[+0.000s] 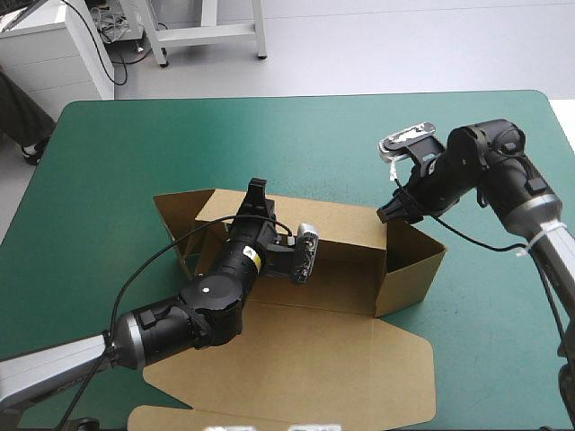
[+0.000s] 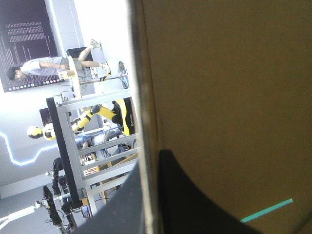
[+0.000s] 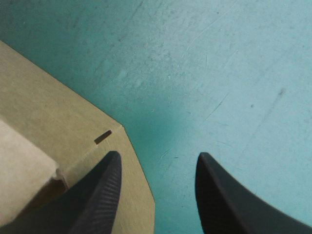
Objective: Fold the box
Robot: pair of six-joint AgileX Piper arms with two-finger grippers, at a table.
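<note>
The cover [image 1: 135, 153] is overlain by the box [image 1: 359, 242], walls raised and clamped at the rear by the left gripper [image 1: 256, 190]. The right gripper [image 3: 158, 156] is spread. The slot [image 3: 102, 137] is shown only at the right wrist.

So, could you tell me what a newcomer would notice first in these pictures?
The half-folded brown cardboard box sits mid-table on the teal-green cover, walls raised, its lid flat toward the near edge. The left gripper reaches across it, shut on the far wall's edge. The right gripper hovers open at the far right corner, one black finger over a flap.
</note>
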